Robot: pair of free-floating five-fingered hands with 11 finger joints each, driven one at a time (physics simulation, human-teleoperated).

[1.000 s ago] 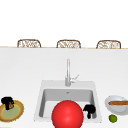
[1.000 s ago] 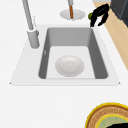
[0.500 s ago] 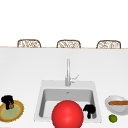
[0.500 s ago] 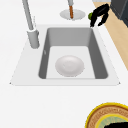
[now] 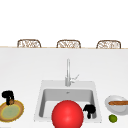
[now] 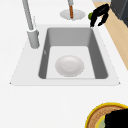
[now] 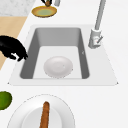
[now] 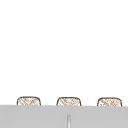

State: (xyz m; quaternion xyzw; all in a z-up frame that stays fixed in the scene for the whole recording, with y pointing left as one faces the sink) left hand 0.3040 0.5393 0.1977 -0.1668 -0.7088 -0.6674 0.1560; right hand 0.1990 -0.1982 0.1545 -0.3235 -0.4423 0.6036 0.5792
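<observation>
You have one yellow-rimmed plate [image 5: 11, 111] at far left, your left hand [image 5: 8, 96] curled loosely above it, holding nothing. One white bowl [image 6: 69, 65] lies in the sink [image 6: 100, 47]. Your right hand [image 5: 89, 109], fingers curled down and holding nothing, hovers over the sink's right front corner, beside one white dish [image 5: 113, 110] and one lime [image 5: 113, 118].

Two glossy black hands [image 5: 89, 109], slender fingers [image 7: 22, 56]

Faucet [image 5: 67, 72], lime [image 5: 113, 118], three chairs [image 5: 68, 44] behind.
</observation>
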